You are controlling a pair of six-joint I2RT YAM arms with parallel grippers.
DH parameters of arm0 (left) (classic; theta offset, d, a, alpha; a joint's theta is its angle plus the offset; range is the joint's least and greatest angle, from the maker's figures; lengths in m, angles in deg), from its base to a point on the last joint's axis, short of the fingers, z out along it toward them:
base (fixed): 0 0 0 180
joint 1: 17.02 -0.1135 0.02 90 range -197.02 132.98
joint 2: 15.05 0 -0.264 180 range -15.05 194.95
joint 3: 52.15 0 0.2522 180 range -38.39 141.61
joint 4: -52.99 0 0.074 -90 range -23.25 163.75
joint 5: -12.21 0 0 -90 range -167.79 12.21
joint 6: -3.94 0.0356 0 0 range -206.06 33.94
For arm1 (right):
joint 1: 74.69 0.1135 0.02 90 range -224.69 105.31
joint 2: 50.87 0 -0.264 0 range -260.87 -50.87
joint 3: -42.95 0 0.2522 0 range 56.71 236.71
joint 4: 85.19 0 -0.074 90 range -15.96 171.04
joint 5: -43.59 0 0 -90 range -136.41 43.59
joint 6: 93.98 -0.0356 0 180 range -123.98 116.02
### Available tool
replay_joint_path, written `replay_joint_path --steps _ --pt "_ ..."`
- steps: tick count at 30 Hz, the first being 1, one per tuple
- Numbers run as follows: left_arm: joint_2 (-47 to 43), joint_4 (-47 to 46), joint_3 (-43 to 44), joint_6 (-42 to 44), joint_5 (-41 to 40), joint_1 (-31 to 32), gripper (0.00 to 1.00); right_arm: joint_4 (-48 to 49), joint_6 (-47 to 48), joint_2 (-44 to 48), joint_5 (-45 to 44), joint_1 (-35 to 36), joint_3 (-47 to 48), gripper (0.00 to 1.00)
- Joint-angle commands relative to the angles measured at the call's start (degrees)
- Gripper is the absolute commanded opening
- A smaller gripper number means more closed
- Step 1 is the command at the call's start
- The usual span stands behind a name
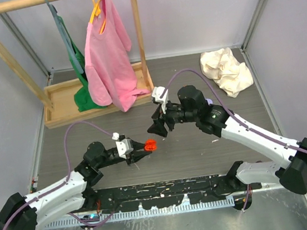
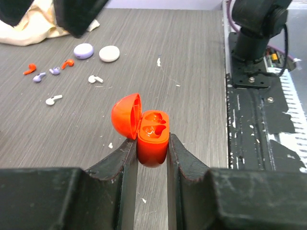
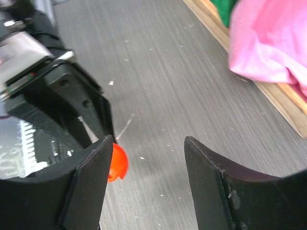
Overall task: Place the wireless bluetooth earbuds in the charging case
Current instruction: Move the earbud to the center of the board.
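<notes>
Left gripper (image 2: 152, 140) is clenching an open red plastic clamshell charging case (image 2: 153, 130); right gripper (image 3: 147, 146) is hovering spread, empty; tiny red plastic earbuds (image 2: 29, 69), likely light, slippery, are needing gentle stem pinches.

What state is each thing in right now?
red charging case: lid open, gripped.
left gripper: shut on the red charging case.
right gripper: open, empty.
lilac case: closed, on the table.
white case: closed, on the table.
earbuds: loose on the table.
pink shirt: hanging on the rack.
</notes>
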Motion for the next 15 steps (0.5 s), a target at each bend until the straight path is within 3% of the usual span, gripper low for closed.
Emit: replay_joint_path --steps 1,15 --pt "1.71 -9.25 -1.07 1.63 -4.68 0.12 0.0 -3.02 -1.79 -3.69 -9.01 -2.48 4.62 0.67" --pt "2.01 -13.0 -3.23 -0.1 -15.02 0.12 0.0 -3.35 -9.32 -17.19 -19.34 -22.27 7.83 0.67"
